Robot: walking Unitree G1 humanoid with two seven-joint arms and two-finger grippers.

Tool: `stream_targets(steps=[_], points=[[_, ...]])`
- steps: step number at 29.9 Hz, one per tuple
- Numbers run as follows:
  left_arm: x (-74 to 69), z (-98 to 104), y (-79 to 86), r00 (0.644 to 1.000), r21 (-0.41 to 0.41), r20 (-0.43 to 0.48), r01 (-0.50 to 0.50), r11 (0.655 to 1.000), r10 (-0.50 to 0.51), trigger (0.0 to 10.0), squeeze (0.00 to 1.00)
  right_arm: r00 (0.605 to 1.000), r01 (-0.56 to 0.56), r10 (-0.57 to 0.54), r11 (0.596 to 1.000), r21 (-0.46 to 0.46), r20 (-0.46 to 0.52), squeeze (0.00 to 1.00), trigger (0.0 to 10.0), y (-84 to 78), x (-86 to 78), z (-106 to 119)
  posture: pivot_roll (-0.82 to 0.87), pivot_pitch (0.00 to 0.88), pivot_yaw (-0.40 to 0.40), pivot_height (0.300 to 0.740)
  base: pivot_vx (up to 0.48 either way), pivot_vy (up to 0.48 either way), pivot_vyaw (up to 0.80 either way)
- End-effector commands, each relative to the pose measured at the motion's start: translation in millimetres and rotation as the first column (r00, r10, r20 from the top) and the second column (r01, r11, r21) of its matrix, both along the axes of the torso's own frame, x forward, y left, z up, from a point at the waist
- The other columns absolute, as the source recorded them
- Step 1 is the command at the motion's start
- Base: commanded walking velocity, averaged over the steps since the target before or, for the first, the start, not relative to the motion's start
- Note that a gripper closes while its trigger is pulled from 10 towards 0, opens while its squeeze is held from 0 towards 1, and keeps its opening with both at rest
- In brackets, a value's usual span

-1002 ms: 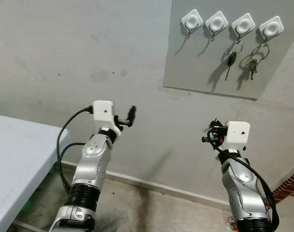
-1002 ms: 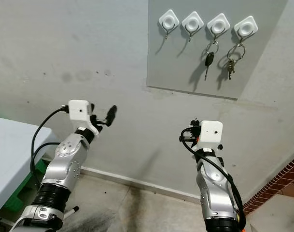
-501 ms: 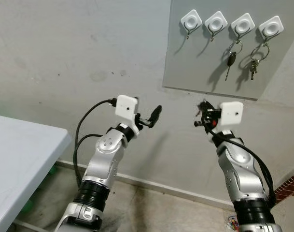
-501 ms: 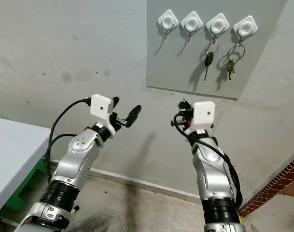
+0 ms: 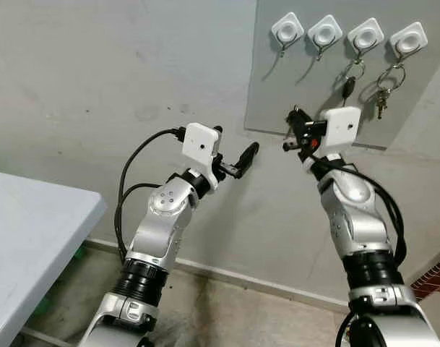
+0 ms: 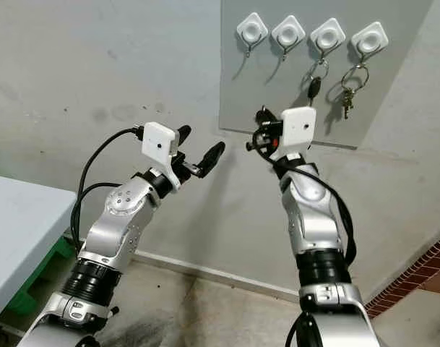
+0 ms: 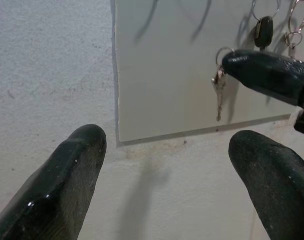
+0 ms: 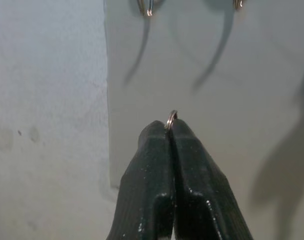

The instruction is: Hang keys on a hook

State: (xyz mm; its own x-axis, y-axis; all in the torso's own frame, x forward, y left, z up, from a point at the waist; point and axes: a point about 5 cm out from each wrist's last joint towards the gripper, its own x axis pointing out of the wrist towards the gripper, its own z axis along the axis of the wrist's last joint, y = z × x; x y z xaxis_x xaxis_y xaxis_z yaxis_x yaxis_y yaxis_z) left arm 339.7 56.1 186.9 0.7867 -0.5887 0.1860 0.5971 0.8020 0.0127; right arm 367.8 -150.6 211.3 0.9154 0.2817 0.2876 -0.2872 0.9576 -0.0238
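Below the hooks [image 5: 347,34], both arms have risen.

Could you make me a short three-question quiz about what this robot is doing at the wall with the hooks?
1. True or false: all four hooks on the grey board are free.
2. Which gripper holds the key ring? A) left gripper B) right gripper C) neither
3. Fill in: the left gripper has its jaws ____.

Key
1. False. The two hooks on the robot's right carry a black car key and a key bunch; the two on its left, such as the free hook, are bare.
2. B. The right gripper is pinched shut on the ring, below the free hooks.
3. Open, set wide apart and holding nothing.
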Motion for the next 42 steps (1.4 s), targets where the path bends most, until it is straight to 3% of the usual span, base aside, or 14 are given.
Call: stream_targets(steps=[1,6,8,29,42], points=[[-0.6,10.3,-1.4,1.000,-0.002,0.029,0.010,1.000,-0.010,10.0,0.00,0.999,-0.021,0.020,1.000,0.013,0.045,0.00,10.0,0.5,4.2,13.7,0.04,0.000,0.033,0.740,0.000,0.000,0.00],[-1.7,12.4,-2.3,0.999,-0.004,0.032,0.017,1.000,-0.017,10.0,0.00,0.996,-0.048,0.044,0.997,0.060,0.078,0.00,10.0,-1.4,6.9,21.5,0.04,0.000,0.031,0.740,0.000,0.000,0.00],[-2.1,16.5,-3.9,0.999,-0.012,0.040,0.023,1.000,-0.022,10.0,0.00,0.992,-0.073,0.059,0.989,0.129,0.115,0.00,10.0,-3.8,7.7,31.1,0.04,0.000,0.027,0.740,0.000,0.000,0.00],[4.8,41.6,-16.4,0.990,0.003,0.108,0.088,0.996,-0.087,10.0,0.00,0.978,-0.125,0.097,0.980,0.152,0.185,0.00,10.0,1.2,13.7,49.8,0.03,0.000,0.032,0.740,0.000,0.000,0.00],[4.4,43.2,-17.3,0.990,-0.005,0.107,0.094,0.996,-0.093,10.0,0.00,0.973,-0.119,0.063,0.961,0.251,0.222,0.00,10.0,-15.9,17.3,64.4,0.03,0.000,0.035,0.740,0.000,0.000,0.00]])
